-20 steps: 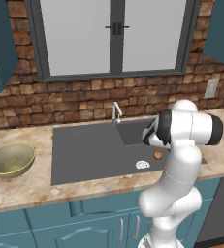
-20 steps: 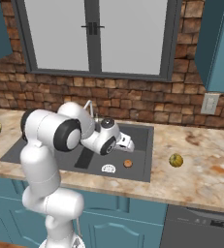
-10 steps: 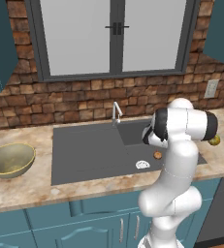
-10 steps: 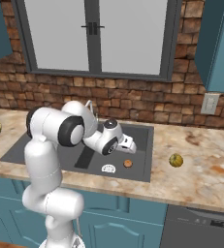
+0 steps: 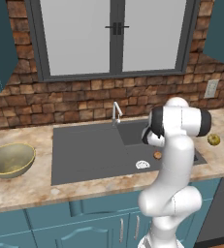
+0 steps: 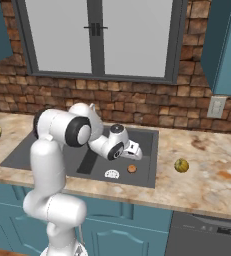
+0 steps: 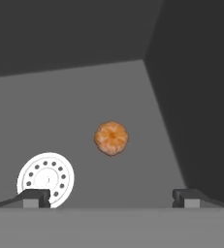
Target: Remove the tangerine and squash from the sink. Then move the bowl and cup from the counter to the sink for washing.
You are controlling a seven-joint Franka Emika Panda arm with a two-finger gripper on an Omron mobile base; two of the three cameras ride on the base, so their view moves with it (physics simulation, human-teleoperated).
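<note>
The tangerine (image 7: 111, 138) lies on the floor of the dark grey sink's (image 6: 146, 159) deep basin, right of the white drain (image 7: 46, 179). My gripper (image 7: 111, 198) hangs open above it, the fingertips (image 7: 36, 197) standing wide apart with nothing between them. From the right base view the gripper (image 6: 137, 153) is just over the tangerine (image 6: 132, 169). The squash (image 6: 181, 165) rests on the counter right of the sink; it is the yellow-green squash (image 5: 213, 140) beside my arm. The olive bowl (image 5: 9, 160) stands on the counter far left of the sink (image 5: 84, 150). The cup is out of view.
A chrome faucet (image 5: 116, 112) rises at the sink's back edge, close behind my arm. The basin's dark walls (image 7: 196, 97) close in to the right of the tangerine. A brick wall and a window run behind the counter.
The arm has shifted a little and the hand has eased slightly lower over the basin. The jaws have stayed open; tangerine, squash and bowl have not moved.
</note>
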